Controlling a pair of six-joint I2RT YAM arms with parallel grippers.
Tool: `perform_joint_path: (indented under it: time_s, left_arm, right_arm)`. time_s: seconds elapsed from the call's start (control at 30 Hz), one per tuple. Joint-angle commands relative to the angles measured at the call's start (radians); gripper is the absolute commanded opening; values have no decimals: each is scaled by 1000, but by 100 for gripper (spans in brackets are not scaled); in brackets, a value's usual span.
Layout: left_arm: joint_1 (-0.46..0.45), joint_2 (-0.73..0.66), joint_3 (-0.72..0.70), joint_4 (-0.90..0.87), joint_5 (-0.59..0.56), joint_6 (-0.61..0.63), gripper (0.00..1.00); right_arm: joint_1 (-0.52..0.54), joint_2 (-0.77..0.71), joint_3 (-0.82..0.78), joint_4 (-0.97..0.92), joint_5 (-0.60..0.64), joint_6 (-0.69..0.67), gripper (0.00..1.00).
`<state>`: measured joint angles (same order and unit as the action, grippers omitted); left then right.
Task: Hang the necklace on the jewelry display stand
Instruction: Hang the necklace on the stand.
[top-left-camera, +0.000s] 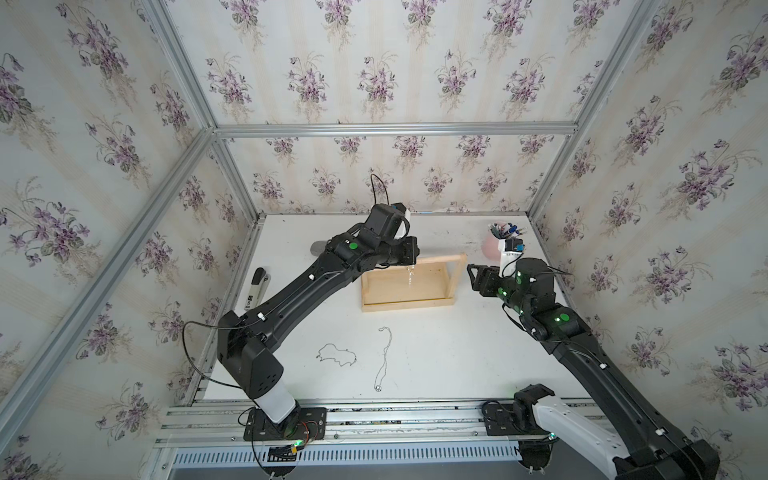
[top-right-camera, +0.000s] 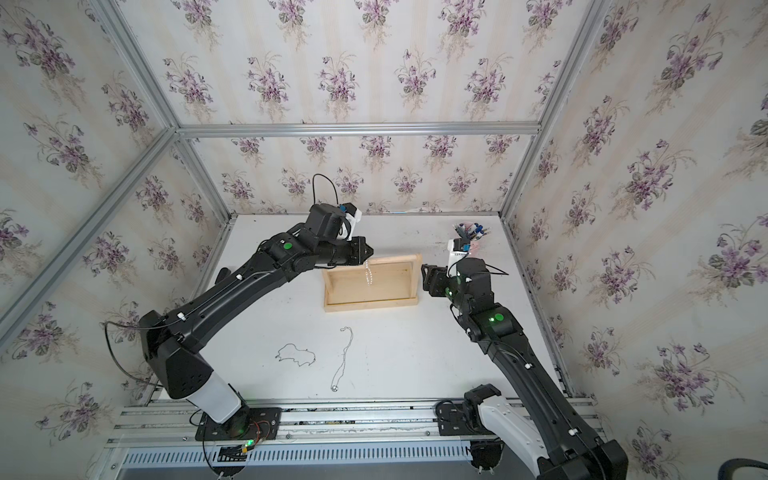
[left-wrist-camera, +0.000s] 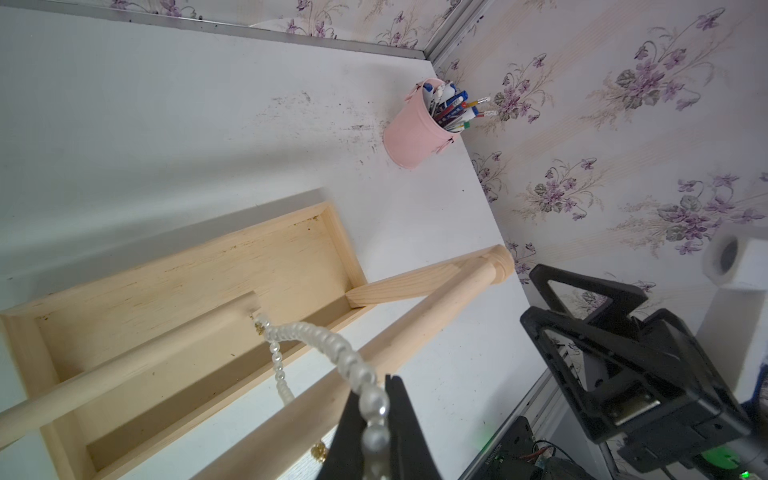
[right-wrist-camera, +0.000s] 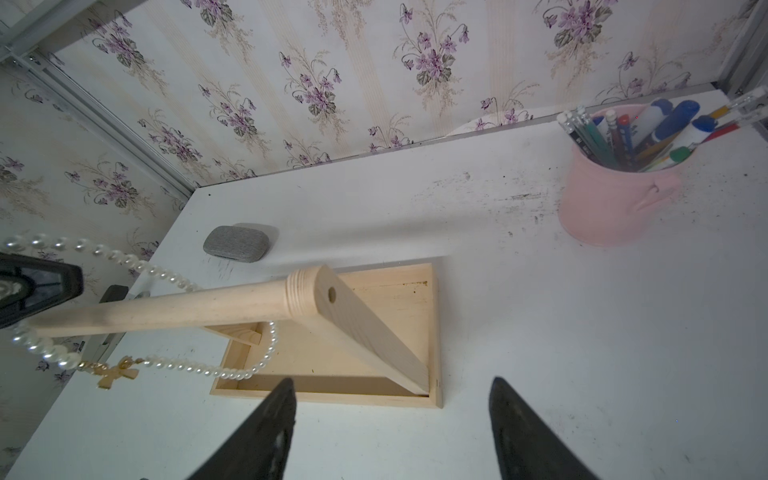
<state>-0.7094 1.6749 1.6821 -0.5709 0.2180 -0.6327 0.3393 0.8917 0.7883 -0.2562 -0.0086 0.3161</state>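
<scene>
The left end effector (left-wrist-camera: 372, 392) pinches a pearl necklace (right-wrist-camera: 124, 259) whose loop straddles the top rail of the jewelry display stand (top-left-camera: 407, 305) on the tabletop (top-left-camera: 457, 353). The right end effector (right-wrist-camera: 392, 381) hangs spread just beside the stand. A pink pen cup (right-wrist-camera: 611, 208) stands behind it. The right wrist view shows a gold cross pendant (right-wrist-camera: 114, 372) and grey pouch (right-wrist-camera: 237, 244). Both top views alone show a dark chain (top-left-camera: 336, 355) and a silver chain (top-left-camera: 384, 357) lying in front.

Bright diffuse light; soft shadows; wide-angle edge distortion; near objects blurred in wrist views.
</scene>
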Motion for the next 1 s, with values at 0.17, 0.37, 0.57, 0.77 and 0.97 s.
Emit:
perform_joint_path:
  time_s: [0.17, 0.37, 0.57, 0.77, 0.97]
  left_arm:
    - [-83, 92, 89, 72, -102, -23, 7]
    - [-129, 192, 201, 55, -121, -14, 7]
    - [-155, 253, 280, 32, -153, 2, 8]
    - [-162, 275, 293, 26, -186, 8, 15]
    - [-171, 277, 304, 17, -193, 10, 33]
  right_arm:
    - [-2, -84, -26, -1, 47, 44, 72]
    - [-3, -107, -27, -21, 39, 30, 72]
    - [-2, -134, -38, -22, 32, 26, 72]
    - [-2, -143, -45, -24, 24, 20, 72]
    - [-2, -148, -49, -23, 13, 17, 73]
